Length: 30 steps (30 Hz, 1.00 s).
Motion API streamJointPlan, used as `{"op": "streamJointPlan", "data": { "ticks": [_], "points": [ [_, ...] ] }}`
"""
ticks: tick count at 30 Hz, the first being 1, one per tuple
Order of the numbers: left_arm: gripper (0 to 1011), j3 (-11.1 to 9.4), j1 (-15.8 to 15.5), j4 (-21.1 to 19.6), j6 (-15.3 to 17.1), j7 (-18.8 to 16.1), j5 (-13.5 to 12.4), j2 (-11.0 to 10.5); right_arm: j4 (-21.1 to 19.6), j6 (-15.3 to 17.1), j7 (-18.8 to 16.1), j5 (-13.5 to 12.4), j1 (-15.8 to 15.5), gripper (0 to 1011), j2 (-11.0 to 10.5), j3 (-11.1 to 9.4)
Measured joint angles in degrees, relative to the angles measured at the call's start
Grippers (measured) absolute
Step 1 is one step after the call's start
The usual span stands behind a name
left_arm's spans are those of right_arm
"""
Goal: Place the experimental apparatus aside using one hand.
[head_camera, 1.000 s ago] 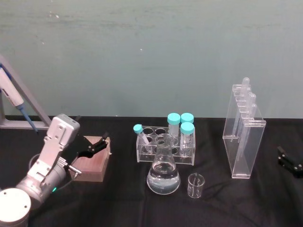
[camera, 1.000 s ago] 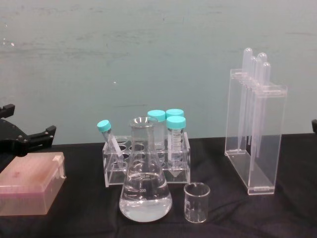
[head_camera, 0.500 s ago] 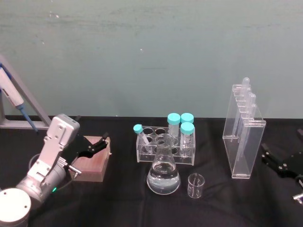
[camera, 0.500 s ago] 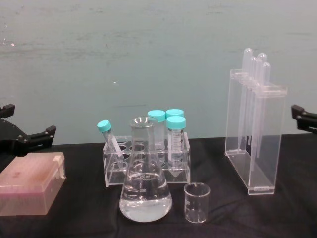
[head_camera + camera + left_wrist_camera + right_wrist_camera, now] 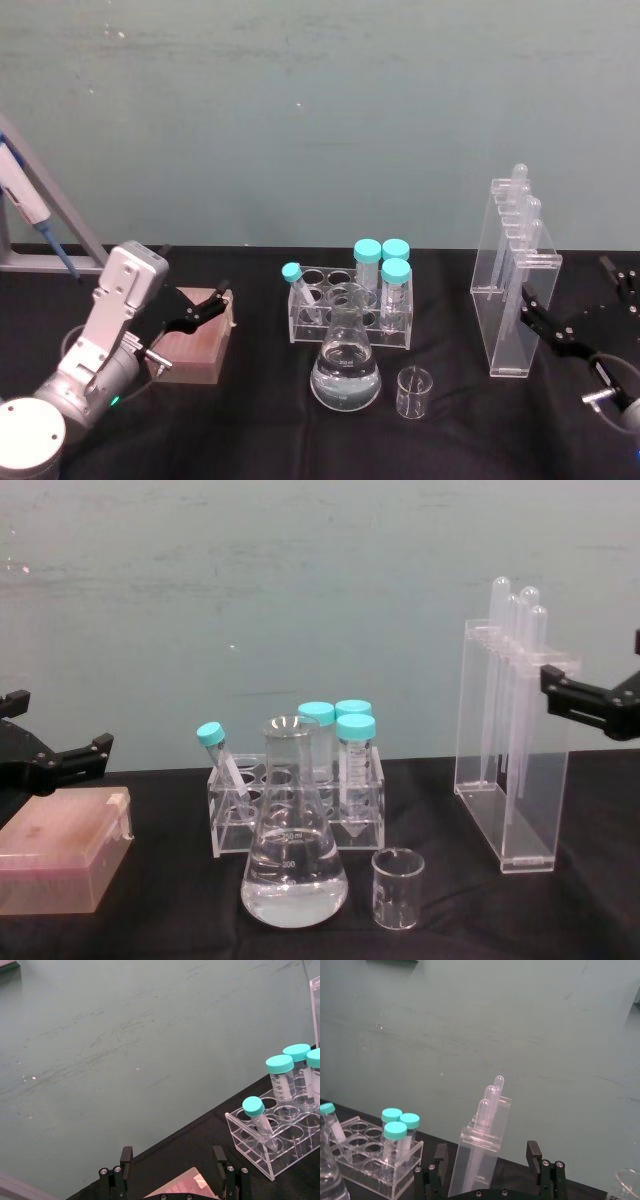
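One flask (image 5: pixel 345 378), black table (image 5: pixel 250 435), teal wall (image 5: pixel 300 100)

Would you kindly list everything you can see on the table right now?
flask: one, clear with liquid, front centre
beaker: one, clear, just right of flask
rack: one, clear, behind flask
capped tubes: four, teal caps, in rack
tall stand: one, clear, right side, holding long tubes
box: one, pinkish, left side
pipette: one, white and blue, far left
table: one, black
left gripper: black, jaws open over box
right gripper: black, jaws open, right of tall stand
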<state>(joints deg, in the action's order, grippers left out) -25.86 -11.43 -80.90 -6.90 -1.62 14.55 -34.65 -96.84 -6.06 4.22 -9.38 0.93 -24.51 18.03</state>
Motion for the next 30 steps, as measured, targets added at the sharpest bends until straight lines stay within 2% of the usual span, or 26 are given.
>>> {"op": "streamJointPlan", "data": {
  "ticks": [9,11,21,30],
  "points": [
    [1000,0.00,0.00,0.00,0.00,0.00,0.00,0.00,2.15,-0.51,0.64,1.54,1.46,1003,3.94,0.01],
    [1000,0.00,0.00,0.00,0.00,0.00,0.00,0.00,2.32,-0.57,0.76,1.72,1.58,1003,4.26,-0.03],
    [1000,0.00,0.00,0.00,0.00,0.00,0.00,0.00,5.44,-1.11,2.53,3.68,3.78,1003,9.18,-1.15],
    [1000,0.00,0.00,0.00,0.00,0.00,0.00,0.00,7.49,-1.48,2.00,4.26,5.28,1003,11.45,-1.86]
  ]
}}
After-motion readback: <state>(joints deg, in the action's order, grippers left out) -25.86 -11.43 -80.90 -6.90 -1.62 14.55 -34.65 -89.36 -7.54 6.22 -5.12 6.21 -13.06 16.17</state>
